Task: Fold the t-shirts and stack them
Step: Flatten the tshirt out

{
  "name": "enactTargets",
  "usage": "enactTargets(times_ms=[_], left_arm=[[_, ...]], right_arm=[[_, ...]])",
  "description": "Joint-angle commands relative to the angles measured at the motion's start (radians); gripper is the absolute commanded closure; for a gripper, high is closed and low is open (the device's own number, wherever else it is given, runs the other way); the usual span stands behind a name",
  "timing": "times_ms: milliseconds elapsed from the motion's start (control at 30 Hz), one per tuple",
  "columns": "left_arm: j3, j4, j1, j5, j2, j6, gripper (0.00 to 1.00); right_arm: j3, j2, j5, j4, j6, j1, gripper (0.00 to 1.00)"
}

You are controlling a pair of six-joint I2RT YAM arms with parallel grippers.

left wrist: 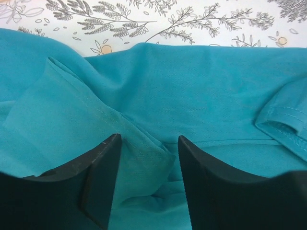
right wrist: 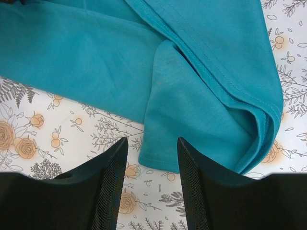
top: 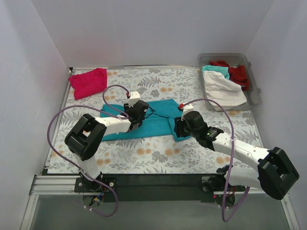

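Now mid-fold, by the look of it. Teal t-shirt point(top: 160, 109) spread on the table point(top: 158, 158), directly under both pincers. Left pincer point(left wrist: 148, 143): jaws apart, astride a raised ridge of cloth, not visibly squeezing it flat. Right pincer point(right wrist: 151, 143): jaws apart too, a hem corner lying between and just ahead of the tips, patterned tabletop showing below it. Pink t-shirt point(top: 88, 82) well beyond the left pincer, off to its left. Bin point(top: 225, 56) with a white shirt point(top: 223, 91) and a red shirt point(top: 238, 74) far ahead of the right pincer.

Soft, light, limp stuff in all likelihood: no stiffness to hold a crease, prone to sag, drag and slide out of a shallow bite. Best taken at the doubled hem or a gathered ridge, deep between the jaws, at matching points on both sides for a level lift. Some risk of catching only the top layer.
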Motion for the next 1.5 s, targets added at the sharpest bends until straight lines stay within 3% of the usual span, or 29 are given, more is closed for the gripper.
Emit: enactTargets(times_ms=[0,633,767,800,867,1467], left_arm=[[0.051,-0.011,-0.004,-0.047,0.022,0.025,0.54],[0.039,-0.103,-0.060,-0.147,0.021,0.018,0.57],[0.056,-0.129,-0.060,-0.165,0.045,0.012,0.62],[0.059,-0.134,-0.060,-0.170,0.051,0.009,0.72],[0.062,-0.143,-0.060,-0.182,0.054,0.003,0.78],[0.019,-0.201,-0.060,-0.247,-0.107,-0.071,0.94]], right_arm=[[0.000,-0.003,-0.018,0.053,0.007,0.009,0.59],[0.010,0.020,-0.024,0.053,0.005,0.014,0.59],[0.008,0.019,-0.039,0.053,0.002,0.016,0.59],[0.011,0.019,-0.035,0.053,0.002,0.019,0.59],[0.013,0.025,-0.010,0.042,0.001,0.034,0.59],[0.039,0.092,0.031,-0.016,0.008,0.100,0.59]])
